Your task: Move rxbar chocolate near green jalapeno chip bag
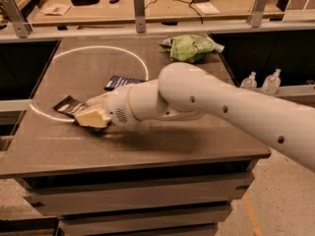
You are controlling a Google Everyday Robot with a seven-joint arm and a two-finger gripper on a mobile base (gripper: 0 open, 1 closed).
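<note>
Gripper (89,116) low over the left half of the table (197,136), cream fingers (96,119) pinched on one end of the rxbar chocolate (69,105). The bar's long axis runs roughly left to right. Its free end points at the table's left edge and lies just inside the white circle line (140,63). There is pale lettering on the dark wrapper, but I can't read it. Just behind the wrist lies a dark blue bar wrapper (119,81), inside the circle, its print also unreadable. The green jalapeno chip bag (191,48) sits crumpled at the far right, well apart from the bar. Two clear bottles (261,80) stand beyond the right edge.
</note>
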